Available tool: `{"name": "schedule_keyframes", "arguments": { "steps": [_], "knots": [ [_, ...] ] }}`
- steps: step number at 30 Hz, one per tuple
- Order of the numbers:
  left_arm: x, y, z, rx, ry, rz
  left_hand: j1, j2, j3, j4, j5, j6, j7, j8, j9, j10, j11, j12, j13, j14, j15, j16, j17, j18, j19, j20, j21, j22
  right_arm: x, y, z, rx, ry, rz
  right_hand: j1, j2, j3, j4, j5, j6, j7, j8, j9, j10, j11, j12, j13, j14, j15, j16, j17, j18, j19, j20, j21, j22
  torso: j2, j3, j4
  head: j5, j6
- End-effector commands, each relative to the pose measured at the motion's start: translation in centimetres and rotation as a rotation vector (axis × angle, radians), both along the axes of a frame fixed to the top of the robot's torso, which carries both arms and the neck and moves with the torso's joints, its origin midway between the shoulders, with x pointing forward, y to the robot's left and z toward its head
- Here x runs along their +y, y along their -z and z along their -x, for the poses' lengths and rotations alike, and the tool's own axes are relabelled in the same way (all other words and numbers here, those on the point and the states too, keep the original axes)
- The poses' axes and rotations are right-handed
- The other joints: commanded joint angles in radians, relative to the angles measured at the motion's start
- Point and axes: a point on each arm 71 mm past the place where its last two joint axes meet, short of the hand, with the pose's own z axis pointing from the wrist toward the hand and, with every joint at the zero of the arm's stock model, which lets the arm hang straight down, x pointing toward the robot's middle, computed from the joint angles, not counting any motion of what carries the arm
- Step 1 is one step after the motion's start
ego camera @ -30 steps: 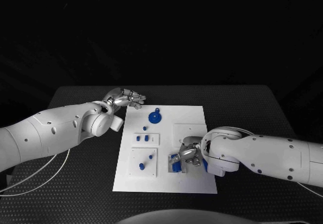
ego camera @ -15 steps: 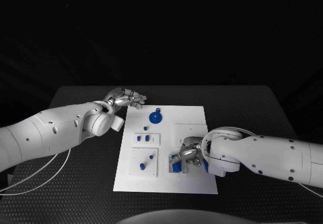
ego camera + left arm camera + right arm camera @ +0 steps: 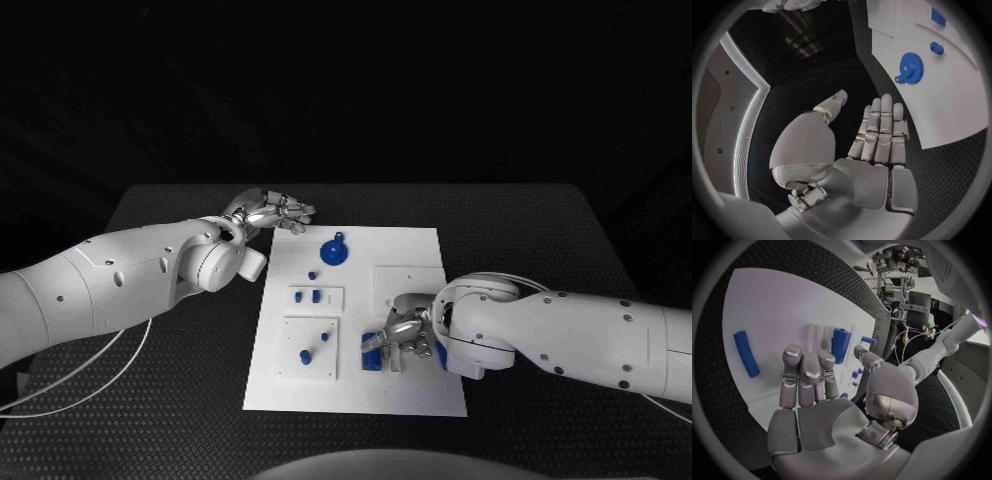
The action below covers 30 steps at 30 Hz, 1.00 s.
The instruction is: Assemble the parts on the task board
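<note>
The white task board (image 3: 411, 250) lies mid-table. On it sit a blue gear (image 3: 333, 250), small blue pegs (image 3: 304, 295) and two more blue pieces (image 3: 306, 355) near the front left. My right hand (image 3: 405, 334) hovers low over the board's near right part, fingers curled and thumb stretched toward a blue block (image 3: 375, 351). In the right wrist view the right hand (image 3: 811, 390) is curled and holds nothing; a blue cylinder (image 3: 840, 344) lies just past its fingertips and a blue bar (image 3: 746, 353) lies off to one side. My left hand (image 3: 271, 212) hangs by the board's far left corner, fingers (image 3: 879, 130) straight, holding nothing.
The black table (image 3: 173, 380) surrounds the board on all sides. The left wrist view shows the gear (image 3: 911, 66) and a small blue peg (image 3: 936, 48) on the board (image 3: 948, 110), well apart from the left hand.
My right hand has stayed by the blue block at the board's near middle. The left hand and the other parts have stayed put, but that block has moved to the left.
</note>
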Motion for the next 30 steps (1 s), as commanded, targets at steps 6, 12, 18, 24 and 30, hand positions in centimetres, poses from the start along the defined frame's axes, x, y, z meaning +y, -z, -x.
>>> {"name": "schedule_keyframes", "arguments": {
  "steps": [6, 12, 18, 24, 30],
  "knots": [
    [-0.10, -0.08, 0.02, -0.005, 0.012, -0.003, 0.003, -0.011, 0.001, 0.003, -0.005, -0.008, 0.002, 0.001, -0.001, -0.001, 0.004, 0.003, -0.002, 0.001, 0.004, -0.007, 0.003, 0.012, -0.008, 0.000, -0.003, 0.023, -0.29, 0.58, 0.36, 0.021, -0.015, 0.030, -0.019, 0.001, -0.030, 0.004, 0.000, -0.010, -0.001, -0.005, 0.004, -0.009, -0.002, 0.000, 0.003, -0.011, -0.002, -0.005, -0.002, 0.029, -0.010, 0.000, 0.003, -0.002, 0.000, 0.0006, -0.0009, 0.002, -0.003],
    [-0.12, -0.07, -0.01, -0.005, 0.012, -0.003, 0.002, -0.011, 0.001, 0.004, -0.005, -0.008, 0.002, 0.001, -0.001, -0.001, 0.004, 0.003, -0.002, 0.001, 0.004, -0.008, 0.003, 0.012, -0.008, 0.000, -0.003, 0.023, -0.21, 0.43, 0.40, 0.005, -0.022, 0.012, 0.016, 0.007, -0.042, -0.022, 0.000, -0.009, -0.003, -0.003, 0.008, -0.009, -0.003, 0.002, 0.005, -0.010, -0.003, -0.001, -0.002, 0.029, -0.011, -0.005, 0.005, -0.002, 0.000, 0.0007, -0.0010, 0.001, -0.002],
    [-0.03, -0.05, -0.08, -0.004, 0.011, -0.004, 0.002, -0.010, 0.001, 0.004, -0.005, -0.008, 0.002, 0.001, -0.001, -0.001, 0.004, 0.003, -0.002, 0.001, 0.004, -0.008, 0.004, 0.012, -0.008, 0.000, -0.003, 0.023, -0.06, 0.31, 0.83, 0.013, -0.058, 0.000, 0.085, -0.002, -0.076, -0.096, 0.000, -0.010, -0.002, -0.004, 0.013, -0.008, -0.003, 0.004, 0.006, -0.012, -0.003, 0.001, -0.004, 0.029, -0.014, -0.006, 0.008, -0.002, -0.001, 0.0003, -0.0011, -0.002, 0.001],
    [0.04, -0.04, -0.11, -0.005, 0.009, -0.005, 0.003, -0.010, 0.001, 0.004, -0.005, -0.008, 0.002, 0.001, -0.001, -0.001, 0.004, 0.003, -0.002, 0.001, 0.004, -0.008, 0.004, 0.012, -0.008, 0.000, -0.003, 0.023, -0.06, 0.30, 0.82, -0.004, -0.093, 0.021, 0.167, 0.006, -0.141, -0.210, 0.000, -0.013, 0.000, -0.009, 0.015, -0.013, -0.001, 0.003, 0.008, -0.022, -0.002, -0.004, -0.011, 0.029, -0.022, -0.003, 0.004, -0.006, 0.000, 0.0008, 0.0003, 0.000, 0.002],
    [-0.02, -0.05, -0.08, -0.005, 0.011, -0.004, 0.003, -0.010, 0.001, 0.005, -0.005, -0.008, 0.002, 0.001, -0.001, -0.001, 0.004, 0.003, -0.002, 0.002, 0.004, -0.008, 0.005, 0.012, -0.008, 0.000, -0.003, 0.023, 0.07, 0.27, 0.85, -0.013, -0.107, 0.030, 0.203, 0.016, -0.155, -0.252, 0.000, -0.011, 0.000, -0.011, 0.016, -0.013, 0.000, 0.004, 0.008, -0.024, -0.001, -0.004, -0.014, 0.029, -0.021, 0.000, 0.002, -0.010, 0.001, -0.0004, -0.0002, -0.002, 0.001]
  ]
}}
